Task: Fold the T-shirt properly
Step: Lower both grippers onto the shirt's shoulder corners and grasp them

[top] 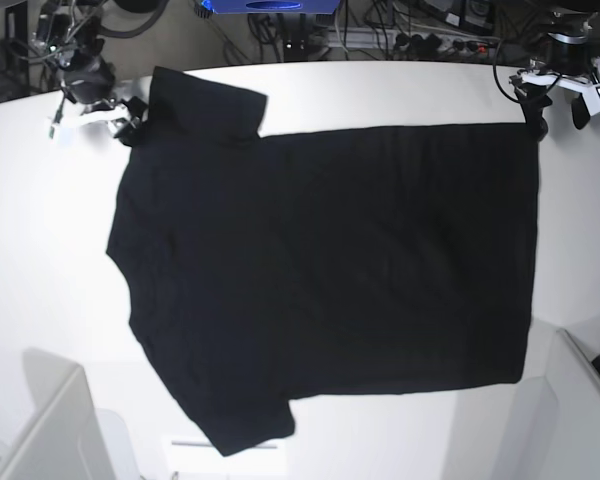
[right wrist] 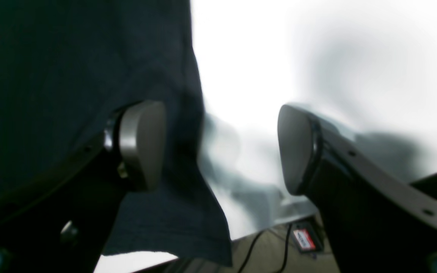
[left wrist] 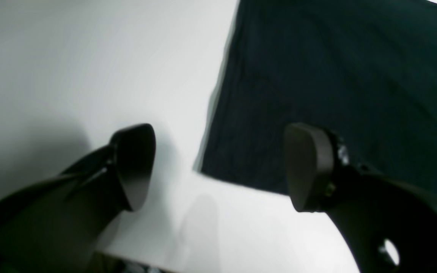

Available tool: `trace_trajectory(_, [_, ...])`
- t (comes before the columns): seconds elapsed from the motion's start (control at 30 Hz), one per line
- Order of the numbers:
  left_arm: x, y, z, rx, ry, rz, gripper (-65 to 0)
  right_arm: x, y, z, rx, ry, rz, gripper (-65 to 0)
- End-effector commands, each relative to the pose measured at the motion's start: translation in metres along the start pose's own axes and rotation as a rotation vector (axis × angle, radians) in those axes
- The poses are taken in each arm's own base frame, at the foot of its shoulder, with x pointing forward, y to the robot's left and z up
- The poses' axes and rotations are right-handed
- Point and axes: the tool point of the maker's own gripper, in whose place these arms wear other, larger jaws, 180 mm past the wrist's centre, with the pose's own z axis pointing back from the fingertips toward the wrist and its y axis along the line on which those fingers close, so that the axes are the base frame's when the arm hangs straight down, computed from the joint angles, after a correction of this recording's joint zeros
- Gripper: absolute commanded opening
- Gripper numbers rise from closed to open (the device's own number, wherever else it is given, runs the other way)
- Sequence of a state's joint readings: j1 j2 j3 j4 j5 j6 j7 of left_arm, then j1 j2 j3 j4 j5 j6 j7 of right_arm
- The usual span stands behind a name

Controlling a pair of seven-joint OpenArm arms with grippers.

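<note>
The large black short-sleeved cloth T-shirt (top: 320, 270) is lying spread flat and plain side up across the white worktop (top: 400, 90), collar end toward the base view's left and hem toward its right. No fold is showing in it yet, so the folding itself looks wholly ahead; what appears done is only the laying out, and both sleeves and the body are waiting to be turned in.

The left tool (left wrist: 218, 167) is hovering at the far hem corner with its jaws standing apart, one over bare worktop and one over cloth, gripping nothing. The right tool (right wrist: 220, 148) is sitting at the far sleeve, jaws likewise apart, with the sleeve edge lying beside its inner jaw but not pinched. Both seem to be placed for a first grasp along the far edge.
</note>
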State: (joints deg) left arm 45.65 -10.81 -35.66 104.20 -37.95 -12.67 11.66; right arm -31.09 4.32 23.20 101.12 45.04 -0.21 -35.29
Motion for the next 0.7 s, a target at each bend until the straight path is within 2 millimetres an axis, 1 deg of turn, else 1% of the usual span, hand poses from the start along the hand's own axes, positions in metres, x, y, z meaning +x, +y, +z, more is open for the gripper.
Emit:
trace_trajectory(0.0, [0.007, 0.001, 0.000, -0.013, -0.027, 0.008, -14.0, -0.006, 0.004, -0.002, 0.018, 0.028, 0.008, -21.8])
trace_trajectory(0.03, [0.001, 0.004, -0.001, -0.012, -0.015, 0.020, -14.0, -0.015, 0.006, -0.005, 0.022, 0.050, 0.008, -21.8])
trace_trajectory(0.13, [-0.006, 0.009, -0.007, -0.003, -0.007, 0.043, -14.0, -0.031, 0.008, -0.011, 0.029, 0.097, 0.007, -21.8])
trace_trajectory(0.27, [-0.016, 0.018, -0.014, 0.022, 0.009, 0.069, -14.0, -0.053, 0.018, -0.011, 0.054, 0.153, 0.024, -21.8])
trace_trajectory(0.4, [-0.018, 0.020, -0.021, 0.030, 0.006, 0.085, -14.0, -0.062, 0.023, -0.011, 0.066, 0.176, 0.033, -21.9])
trace_trajectory(0.47, [-0.018, 0.021, -0.024, 0.033, 0.004, 0.094, -14.0, -0.067, 0.020, -0.009, 0.060, 0.187, 0.031, -21.9])
trace_trajectory(0.6, [-0.022, 0.024, -0.030, 0.043, 0.003, 0.114, -14.0, -0.073, 0.022, -0.008, 0.064, 0.202, 0.035, -21.9])
trace_trajectory(0.67, [-0.023, 0.025, -0.033, 0.048, 0.004, 0.123, -14.0, -0.077, 0.018, -0.007, 0.057, 0.213, 0.032, -21.9])
